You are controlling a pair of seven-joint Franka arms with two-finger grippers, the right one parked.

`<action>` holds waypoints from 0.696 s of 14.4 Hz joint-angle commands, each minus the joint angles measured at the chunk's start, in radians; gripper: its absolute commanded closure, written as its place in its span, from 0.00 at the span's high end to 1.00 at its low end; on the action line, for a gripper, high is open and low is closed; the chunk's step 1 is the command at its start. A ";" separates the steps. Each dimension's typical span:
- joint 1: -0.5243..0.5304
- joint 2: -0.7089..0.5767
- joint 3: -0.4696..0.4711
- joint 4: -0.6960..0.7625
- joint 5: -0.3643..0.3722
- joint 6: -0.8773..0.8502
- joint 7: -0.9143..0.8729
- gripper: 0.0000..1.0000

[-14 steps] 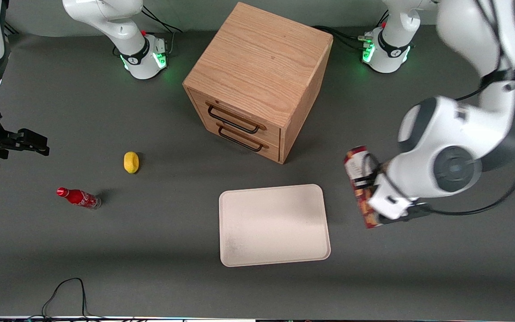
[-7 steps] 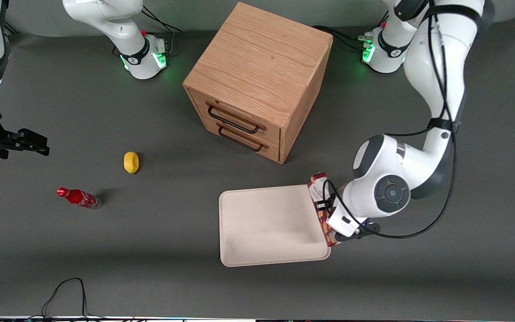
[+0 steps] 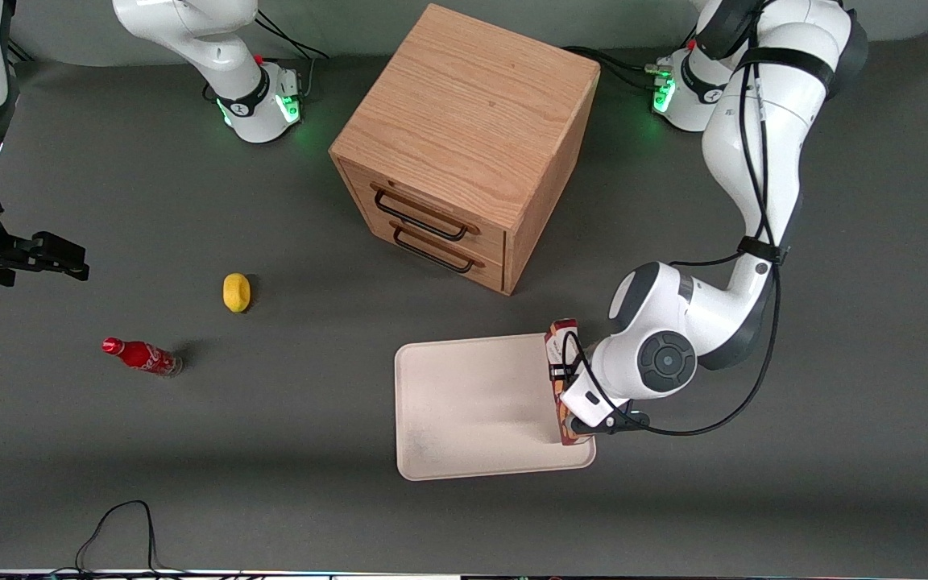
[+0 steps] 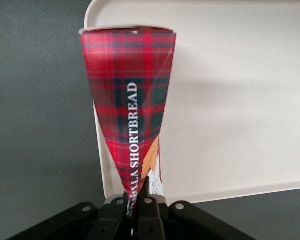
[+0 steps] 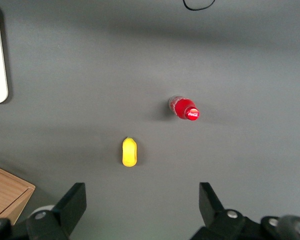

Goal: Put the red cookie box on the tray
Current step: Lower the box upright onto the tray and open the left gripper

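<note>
Dark grey matting covers our whole table, and on it the tray (image 3: 480, 407) serves as our landmark. We have the red cookie box (image 3: 563, 379) clamped edge-on in our gripper (image 3: 585, 419), fingers closed on its narrow end, so that it hangs over the tray's edge nearest the working arm, just inside the rim. In the wrist view the box (image 4: 130, 120) runs along that rim with bare tray (image 4: 240, 100) beside it. We judge it is held on edge like this so it can be lowered and laid flat inward without overhanging; it does not look released yet. Farther from the front camera than the tray stands the wooden cabinet (image 3: 464, 145), drawers facing the tray. Well off toward the parked arm's end lie a lemon (image 3: 236, 292) and a small red bottle (image 3: 142, 356).
</note>
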State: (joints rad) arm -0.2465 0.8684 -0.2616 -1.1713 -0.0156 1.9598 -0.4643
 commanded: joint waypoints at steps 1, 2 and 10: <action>-0.010 -0.006 0.009 -0.025 0.009 0.042 0.016 0.00; -0.010 -0.006 0.009 -0.033 0.008 0.054 0.016 0.00; -0.007 0.000 0.012 -0.048 0.009 0.065 -0.002 0.00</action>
State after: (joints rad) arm -0.2465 0.8709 -0.2579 -1.2108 -0.0144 2.0031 -0.4601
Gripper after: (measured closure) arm 0.969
